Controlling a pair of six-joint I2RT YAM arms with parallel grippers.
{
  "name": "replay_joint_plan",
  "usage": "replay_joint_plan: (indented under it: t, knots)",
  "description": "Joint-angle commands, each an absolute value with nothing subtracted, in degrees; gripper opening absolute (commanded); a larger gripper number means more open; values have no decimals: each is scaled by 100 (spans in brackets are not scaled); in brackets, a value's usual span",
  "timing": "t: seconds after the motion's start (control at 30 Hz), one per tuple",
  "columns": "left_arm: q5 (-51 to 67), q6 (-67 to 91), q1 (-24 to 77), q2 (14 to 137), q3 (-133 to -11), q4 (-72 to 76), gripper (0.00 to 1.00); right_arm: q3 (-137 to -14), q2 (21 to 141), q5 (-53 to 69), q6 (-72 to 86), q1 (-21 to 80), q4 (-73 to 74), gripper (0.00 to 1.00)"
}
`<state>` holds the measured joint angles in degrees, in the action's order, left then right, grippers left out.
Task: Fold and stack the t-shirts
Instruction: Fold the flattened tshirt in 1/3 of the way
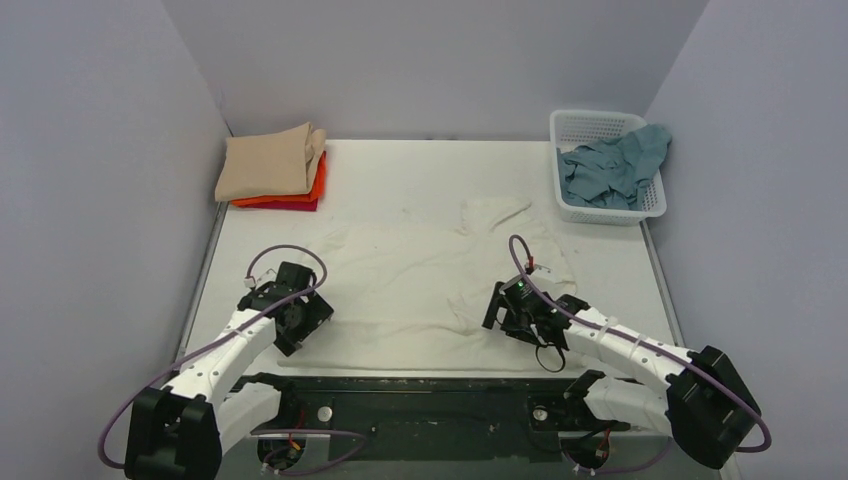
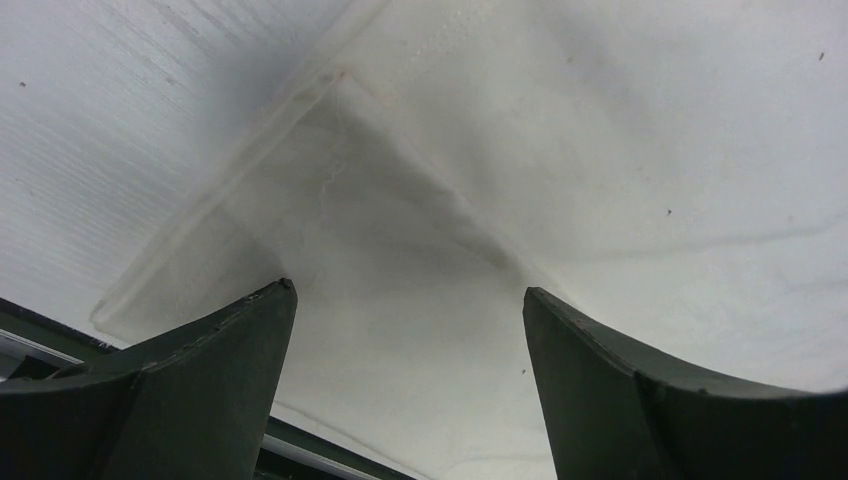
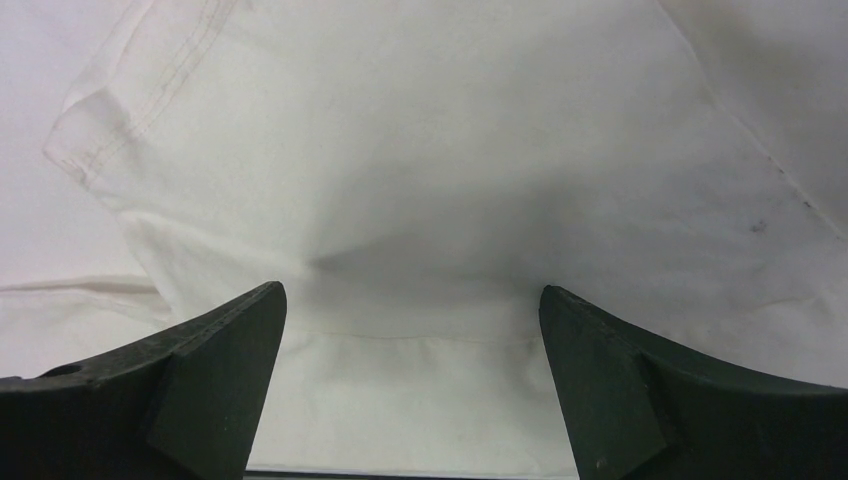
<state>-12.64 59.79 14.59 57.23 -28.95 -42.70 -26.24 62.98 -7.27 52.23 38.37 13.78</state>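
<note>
A large cream-white t-shirt (image 1: 420,275) lies spread over the middle of the table, with a folded edge near its front. My left gripper (image 1: 303,322) is open, low over the shirt's near-left corner (image 2: 330,200). My right gripper (image 1: 505,310) is open, low over the shirt's near-right part (image 3: 420,180); a hem line runs between its fingers. A folded stack sits at the back left: a tan shirt (image 1: 268,160) on an orange one (image 1: 316,180) on a red one (image 1: 292,205). A teal-blue shirt (image 1: 612,166) hangs out of the basket.
A white lattice basket (image 1: 600,125) stands at the back right corner. Grey walls close the table on three sides. The table's dark front edge (image 1: 420,385) runs just below the shirt, between the arm bases.
</note>
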Motion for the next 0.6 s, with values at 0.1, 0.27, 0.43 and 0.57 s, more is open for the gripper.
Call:
replay_joint_plan:
  t: [0.1, 0.27, 0.43, 0.57]
  knots:
    - [-1611, 5975, 1477, 5895, -3563, -4856, 95, -2573, 6168, -1258, 5903, 4290, 2491, 94]
    - [-2017, 5718, 1478, 5700, -4388, -5271, 95, -4130, 6052, -2479, 5248, 4272, 3760, 99]
    - [-2163, 5211, 1462, 6086, -5247, -4551, 95, -5020, 6019, -3014, 4674, 3822, 4022, 100]
    - [-2096, 4800, 1391, 7193, -6145, -4000, 95, -5372, 6216, -2708, 4257, 3020, 3551, 100]
